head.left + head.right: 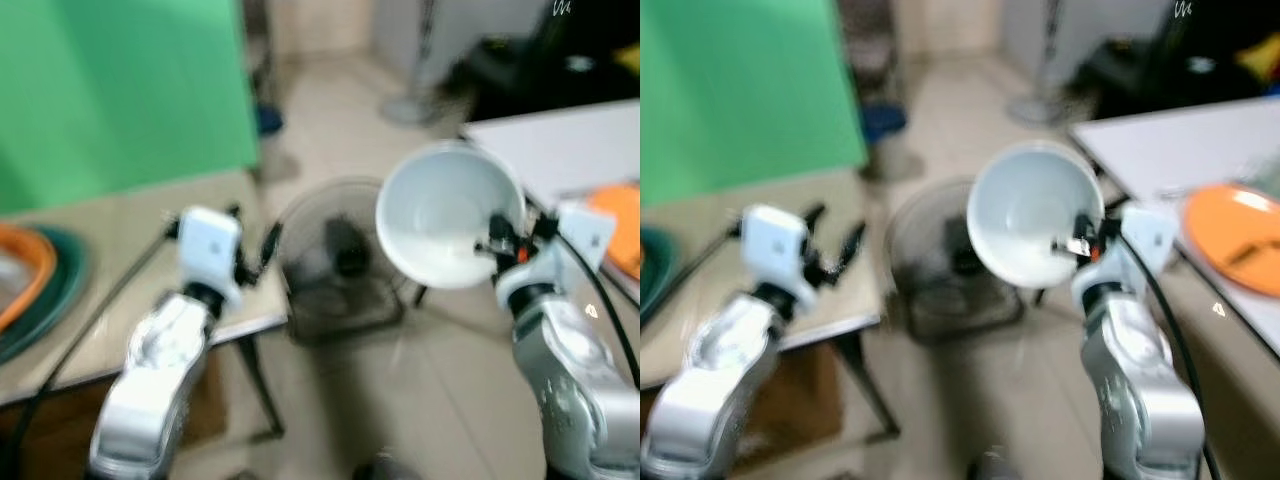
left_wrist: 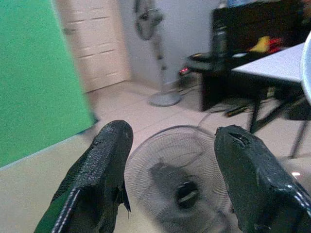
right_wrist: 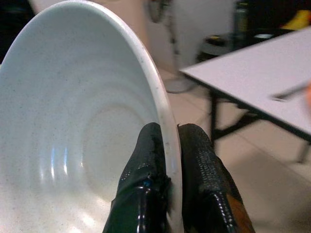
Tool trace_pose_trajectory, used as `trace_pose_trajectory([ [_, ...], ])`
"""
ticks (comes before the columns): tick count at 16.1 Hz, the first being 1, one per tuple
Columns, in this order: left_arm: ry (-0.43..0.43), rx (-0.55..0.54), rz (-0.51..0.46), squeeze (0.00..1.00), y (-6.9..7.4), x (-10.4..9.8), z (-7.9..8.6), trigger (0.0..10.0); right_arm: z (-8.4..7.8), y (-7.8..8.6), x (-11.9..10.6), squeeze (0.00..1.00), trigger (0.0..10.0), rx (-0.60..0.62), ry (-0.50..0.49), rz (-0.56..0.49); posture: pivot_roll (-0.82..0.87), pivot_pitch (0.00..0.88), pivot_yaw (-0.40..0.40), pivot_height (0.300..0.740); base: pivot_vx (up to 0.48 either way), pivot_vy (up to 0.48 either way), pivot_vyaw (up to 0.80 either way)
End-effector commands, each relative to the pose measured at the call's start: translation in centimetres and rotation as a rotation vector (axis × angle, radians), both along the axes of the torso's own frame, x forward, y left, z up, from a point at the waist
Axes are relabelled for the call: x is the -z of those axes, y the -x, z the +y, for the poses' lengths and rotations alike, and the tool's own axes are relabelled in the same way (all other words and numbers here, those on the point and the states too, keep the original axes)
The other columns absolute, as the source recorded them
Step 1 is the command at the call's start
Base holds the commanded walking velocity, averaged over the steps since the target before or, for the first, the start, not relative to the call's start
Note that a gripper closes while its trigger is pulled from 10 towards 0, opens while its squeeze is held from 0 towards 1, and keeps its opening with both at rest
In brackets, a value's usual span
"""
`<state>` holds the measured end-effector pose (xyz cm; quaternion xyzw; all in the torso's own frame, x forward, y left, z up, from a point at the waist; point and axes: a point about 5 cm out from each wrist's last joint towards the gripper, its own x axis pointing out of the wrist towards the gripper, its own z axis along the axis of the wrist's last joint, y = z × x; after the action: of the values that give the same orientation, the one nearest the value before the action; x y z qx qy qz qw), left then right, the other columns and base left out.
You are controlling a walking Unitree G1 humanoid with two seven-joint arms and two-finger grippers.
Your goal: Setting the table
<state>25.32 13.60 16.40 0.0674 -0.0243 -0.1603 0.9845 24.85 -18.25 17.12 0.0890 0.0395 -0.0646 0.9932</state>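
Your right gripper (image 3: pixel 167 194) has its fingers pinched on the rim of the white bowl (image 1: pixel 440 215), one finger inside the wall and one outside. The bowl hangs in the air, tilted so its hollow faces the head camera, above the floor between the two worktops and over a floor fan (image 1: pixel 335 255) lying below. Treat the bowl as rigid, glazed and probably ceramic (so smooth, fairly heavy for a rim pinch, and breakable if dropped on that tiled floor). A hold on one spot of the rim lets the weight lever against the fingers, so move slowly and avoid jerks; the grip looks seated well down the wall, which is in your favour.

Your left gripper (image 2: pixel 167 179) is empty, its fingers spread wide, held over the near corner of the beige worktop (image 1: pixel 120 260) on your left. At that worktop's far left edge sit an orange and a green dish, blurred.

The white worktop (image 1: pixel 1180 145) on your right carries an orange plate (image 1: pixel 1238 235). That looks the likelier place to set the bowl; lower it level, base first, beside the plate before letting go.
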Motion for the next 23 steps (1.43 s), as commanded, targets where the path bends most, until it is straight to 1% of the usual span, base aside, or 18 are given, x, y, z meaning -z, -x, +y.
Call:
trace_pose_trajectory([
  [1, -0.013, -0.028, -0.008, 0.00, -0.2, -0.4, 0.9, 10.0, 0.9, -0.1, -0.7, 0.00, 10.0, -0.046, -0.006, -0.028, 0.15, 0.000, 0.018, 0.727, 0.000, 0.000, 0.00],
  [7, -0.007, -0.036, -0.011, 0.00, -0.5, -0.5, 1.5, 10.0, 1.4, -0.3, -1.3, 0.00, 10.0, -0.075, -0.012, -0.061, 0.15, 0.000, 0.019, 0.727, 0.000, 0.000, -0.07],
  [11, -0.009, -0.038, -0.009, 0.00, -0.6, -0.6, 1.8, 10.0, 1.5, -0.5, -1.6, 0.00, 10.0, -0.087, -0.012, -0.070, 0.15, 0.000, 0.020, 0.727, 0.268, 0.000, -0.80],
  [18, -0.012, -0.037, -0.008, 0.00, -0.8, -0.6, 2.0, 10.0, 1.7, -0.6, -1.7, 0.00, 10.0, -0.090, -0.017, -0.076, 0.14, 0.000, 0.023, 0.727, 0.326, 0.000, 0.00],
  [23, -0.012, -0.030, -0.007, 0.00, -0.8, -0.6, 2.1, 10.0, 1.8, -0.7, -2.1, 0.00, 10.0, -0.097, -0.022, -0.087, 0.14, 0.000, 0.023, 0.727, 0.327, 0.000, -0.72],
])
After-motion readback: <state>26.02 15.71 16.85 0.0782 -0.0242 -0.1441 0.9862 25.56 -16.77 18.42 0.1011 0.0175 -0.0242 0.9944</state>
